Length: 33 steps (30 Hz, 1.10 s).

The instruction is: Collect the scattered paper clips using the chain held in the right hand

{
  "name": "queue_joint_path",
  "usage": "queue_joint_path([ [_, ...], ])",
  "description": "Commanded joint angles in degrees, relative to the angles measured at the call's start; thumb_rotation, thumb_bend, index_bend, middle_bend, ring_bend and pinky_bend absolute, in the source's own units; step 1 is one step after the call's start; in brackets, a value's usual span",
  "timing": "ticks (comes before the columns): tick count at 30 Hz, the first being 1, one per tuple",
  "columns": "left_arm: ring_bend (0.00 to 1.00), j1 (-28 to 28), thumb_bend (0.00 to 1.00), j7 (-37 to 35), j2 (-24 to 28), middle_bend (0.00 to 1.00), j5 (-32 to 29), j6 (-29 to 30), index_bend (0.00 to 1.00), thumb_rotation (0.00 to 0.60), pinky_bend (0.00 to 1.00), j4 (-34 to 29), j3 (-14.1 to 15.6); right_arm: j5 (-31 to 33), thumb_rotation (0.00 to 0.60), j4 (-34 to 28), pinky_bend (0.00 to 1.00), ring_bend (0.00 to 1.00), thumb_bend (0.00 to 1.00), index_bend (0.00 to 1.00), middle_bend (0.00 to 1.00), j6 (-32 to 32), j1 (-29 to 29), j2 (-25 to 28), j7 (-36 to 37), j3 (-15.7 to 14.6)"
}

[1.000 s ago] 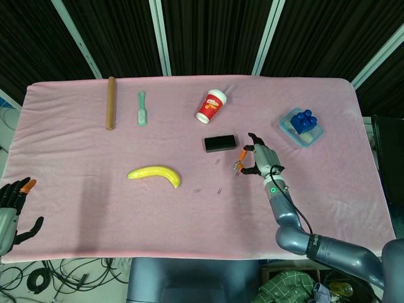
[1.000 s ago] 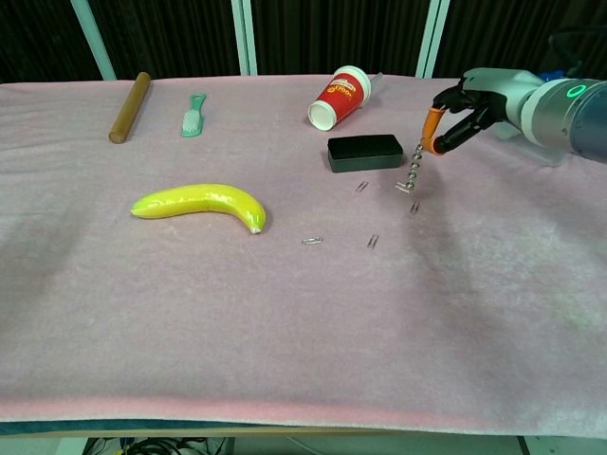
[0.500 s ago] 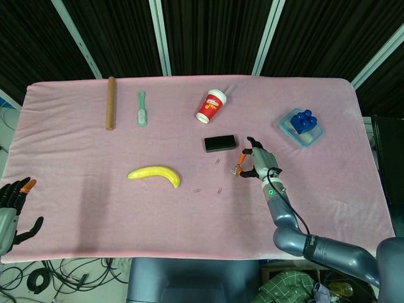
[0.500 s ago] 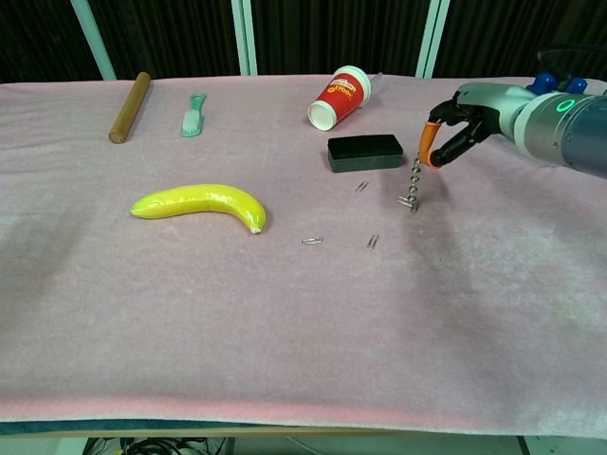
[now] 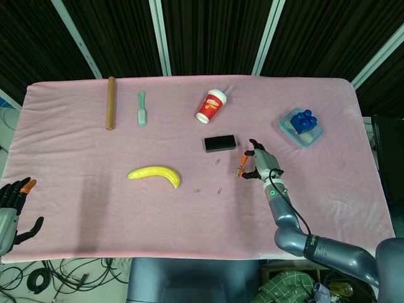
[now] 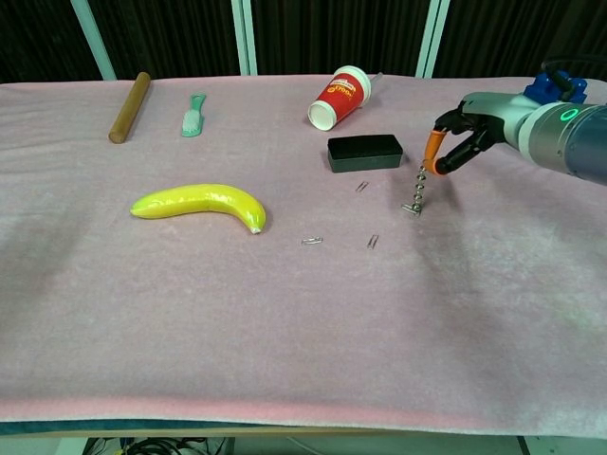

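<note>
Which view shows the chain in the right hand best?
The chest view: the chain hangs in clear side profile from the right hand. The head view shows only a tiny speck below the hand.

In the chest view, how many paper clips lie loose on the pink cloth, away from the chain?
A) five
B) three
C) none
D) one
B: three loose clips lie on the cloth, one just in front of the black box, and two nearer the camera, while the chain hangs from the right hand with a clip at its lower end.
</note>
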Motion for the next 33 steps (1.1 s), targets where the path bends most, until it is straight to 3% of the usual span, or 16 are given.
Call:
queue_joint_path([
  [1,0.0,0.0,0.36,0.0,0.0,0.04,0.0,0.0,0.1,0.6,0.0,0.0,0.0,-0.3,0.6,-0.4,0.17,0.0,0.4,0.66,0.0,0.2,0.0,0.2,0.2,0.2],
  [14,0.0,0.0,0.36,-0.2,0.1,0.04,0.1,0.0,0.1,0.6,0.0,0.0,0.1,-0.1,0.6,-1.0,0.17,0.0,0.4,0.66,0.0,0.4,0.8,0.3,-0.2,0.6],
  [33,0.0,0.1,0.36,-1.8,0.4,0.04,-0.2,-0.2,0.1,0.6,0.0,0.4,0.1,2.3,0.6,3.5,0.17,0.0,0.4,0.66,0.0,-1.1,4.9,-3.2,-1.5,2.6],
])
